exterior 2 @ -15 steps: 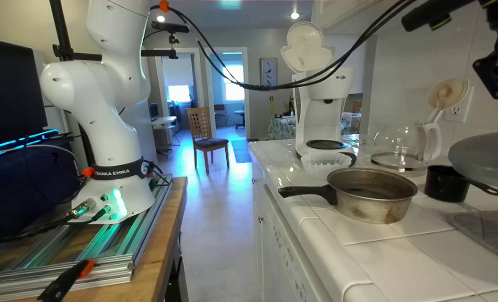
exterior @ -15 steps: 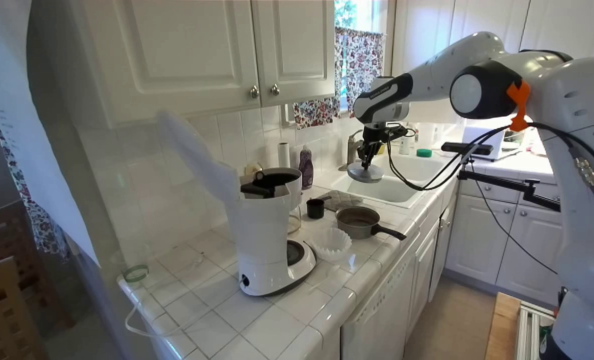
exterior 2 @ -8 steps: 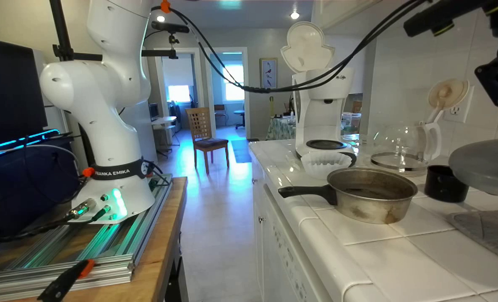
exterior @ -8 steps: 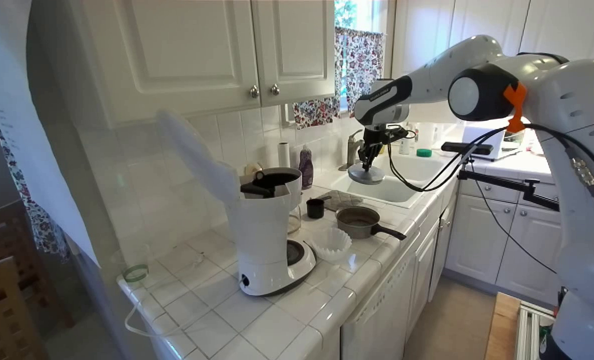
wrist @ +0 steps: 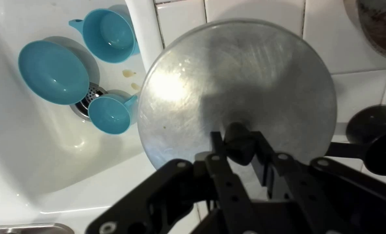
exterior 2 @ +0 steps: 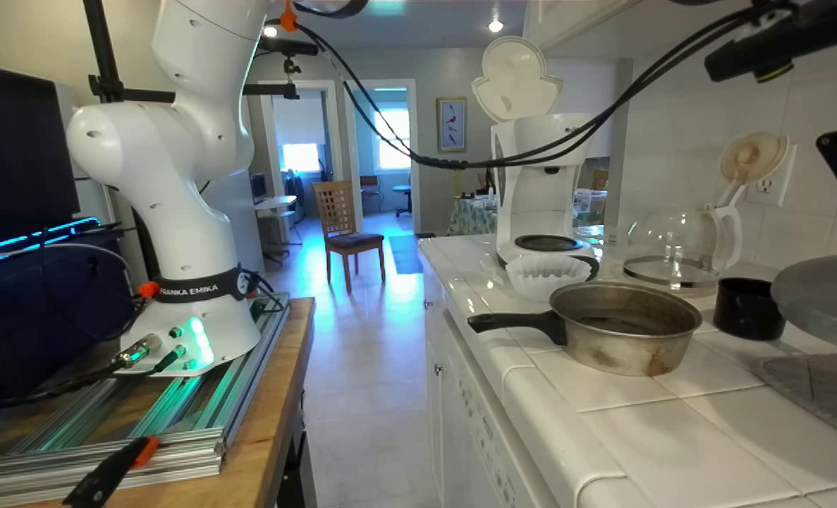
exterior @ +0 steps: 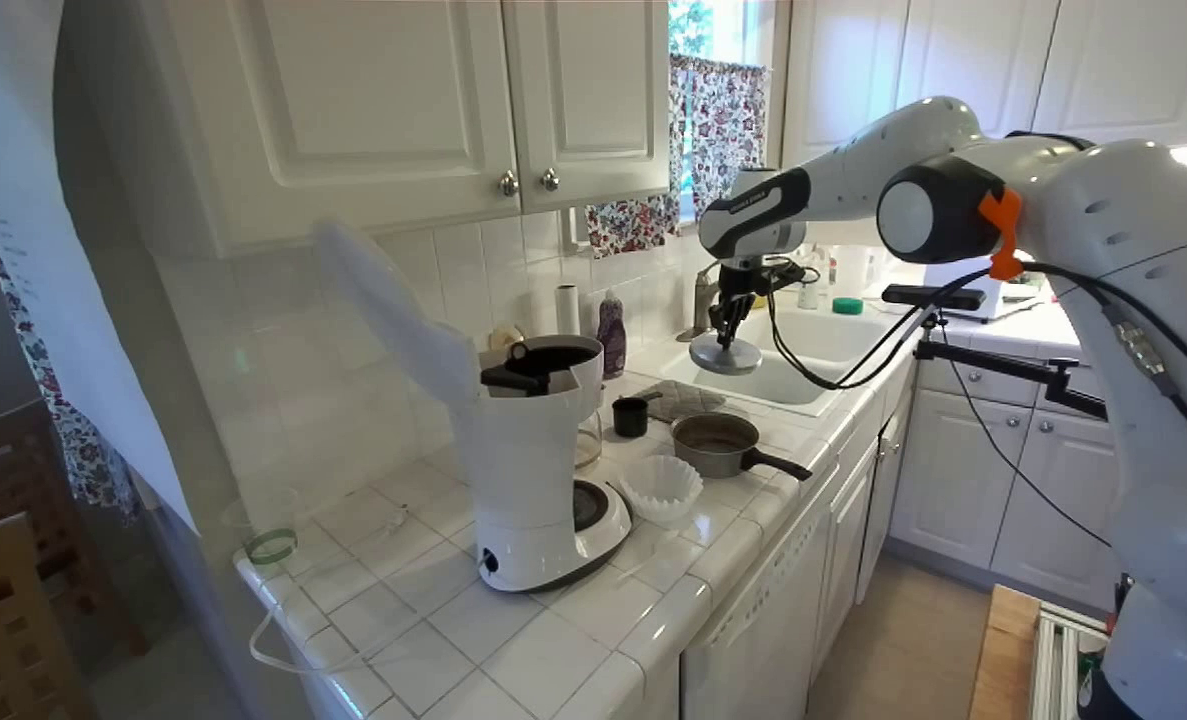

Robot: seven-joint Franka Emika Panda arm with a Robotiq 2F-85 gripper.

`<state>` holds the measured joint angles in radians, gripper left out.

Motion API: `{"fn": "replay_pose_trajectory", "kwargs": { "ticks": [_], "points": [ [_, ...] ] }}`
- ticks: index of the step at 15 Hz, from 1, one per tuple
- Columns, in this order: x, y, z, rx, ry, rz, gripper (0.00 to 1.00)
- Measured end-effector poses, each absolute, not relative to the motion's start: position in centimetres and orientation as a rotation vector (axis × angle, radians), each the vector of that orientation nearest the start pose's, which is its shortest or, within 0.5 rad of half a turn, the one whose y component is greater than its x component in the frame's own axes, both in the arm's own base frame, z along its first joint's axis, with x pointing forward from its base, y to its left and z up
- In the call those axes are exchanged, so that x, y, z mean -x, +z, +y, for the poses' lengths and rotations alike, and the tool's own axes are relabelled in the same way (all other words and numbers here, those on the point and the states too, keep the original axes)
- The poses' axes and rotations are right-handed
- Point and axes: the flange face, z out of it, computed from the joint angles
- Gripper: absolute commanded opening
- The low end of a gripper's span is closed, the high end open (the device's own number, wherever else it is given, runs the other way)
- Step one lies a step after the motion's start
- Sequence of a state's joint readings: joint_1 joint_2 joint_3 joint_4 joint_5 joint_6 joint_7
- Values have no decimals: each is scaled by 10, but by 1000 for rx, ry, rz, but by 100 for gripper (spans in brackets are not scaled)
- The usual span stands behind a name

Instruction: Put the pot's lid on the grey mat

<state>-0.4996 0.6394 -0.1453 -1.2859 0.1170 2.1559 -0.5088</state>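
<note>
My gripper [wrist: 237, 134] is shut on the dark knob [wrist: 240, 148] of the lid, a round silvery disc [wrist: 179, 123]. In both exterior views the lid [exterior: 725, 356] [exterior 2: 823, 300] hangs roughly level in the air, with the gripper [exterior: 725, 335] above it. The grey mat [exterior: 688, 398] [exterior 2: 823, 395] lies flat on the counter, lower than the lid; in the wrist view I cannot make it out, with the lid filling the middle. The dark pot [exterior: 715, 445] [exterior 2: 626, 339] stands uncovered on the tiles, its handle toward the counter's front edge.
A small black cup [exterior: 630, 417] [exterior 2: 746, 310] stands between mat and coffee maker [exterior: 528, 480]. A paper filter [exterior: 661, 488] sits near the pot. The white sink [wrist: 66, 156] holds blue dishes [wrist: 53, 73]. A glass carafe [exterior 2: 675, 247] stands near the wall.
The arm has come down a little, carrying the lid lower. In the exterior views the lid has shifted slightly, and the grip on the knob stays. Pot, cup and mat have not moved.
</note>
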Motion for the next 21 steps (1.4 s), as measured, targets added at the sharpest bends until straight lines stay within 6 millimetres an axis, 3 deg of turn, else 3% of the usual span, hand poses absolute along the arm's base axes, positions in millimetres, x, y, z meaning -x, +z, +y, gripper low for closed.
{"fn": "replay_pose_trajectory", "kwargs": {
  "ticks": [9, 21],
  "points": [
    [-655, 383, -425, 3241, -368, 23, 6],
    [-683, 355, -429, 3227, -285, -271, 6]
  ]
}}
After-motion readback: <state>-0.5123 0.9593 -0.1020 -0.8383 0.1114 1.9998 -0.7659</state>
